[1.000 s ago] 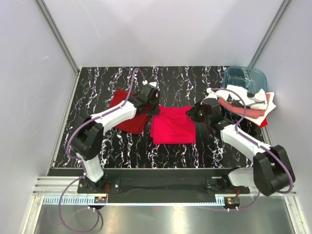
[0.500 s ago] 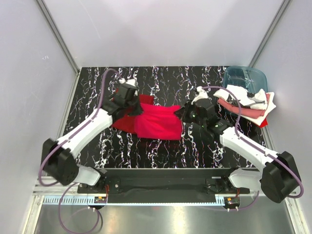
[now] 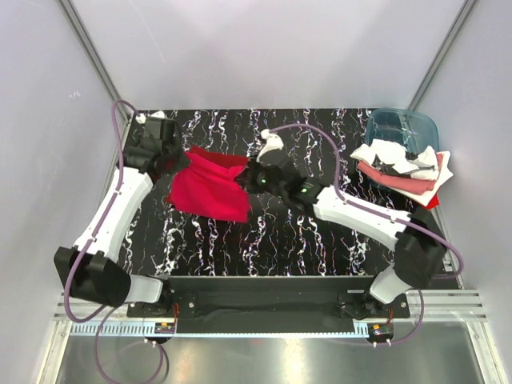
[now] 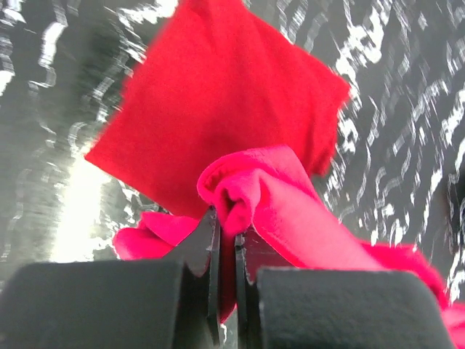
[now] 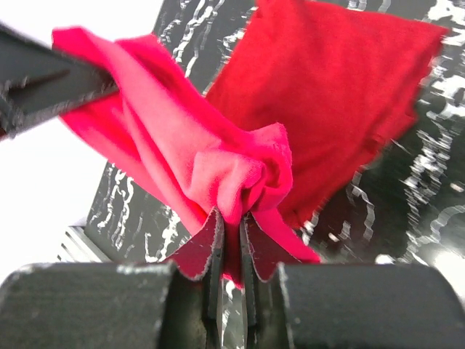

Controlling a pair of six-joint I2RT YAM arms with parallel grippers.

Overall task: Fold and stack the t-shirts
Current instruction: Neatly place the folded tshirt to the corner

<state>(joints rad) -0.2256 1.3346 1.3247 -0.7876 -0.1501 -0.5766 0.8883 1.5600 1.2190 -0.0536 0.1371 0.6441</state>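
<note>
While we looked down from above, our left gripper (image 3: 172,162) and right gripper (image 3: 254,178) each pinched a bunched edge of the bright crimson t-shirt (image 3: 210,192), which hung between them left of the frame's centre. Beneath it a darker red t-shirt (image 4: 218,94) lay flat on the table (image 3: 320,240). At the right edge, other t-shirts (image 3: 400,172) lay piled against the teal tub (image 3: 400,128).

The left claw (image 3: 173,160) and right claw (image 3: 254,178) each pinch an end of a bright crimson t-shirt (image 3: 210,194) over a darker red shirt (image 3: 220,157) on the marbled tabletop (image 3: 304,240), with heaped shirts (image 3: 400,170) by a blue-teal tub (image 3: 400,126).
</note>
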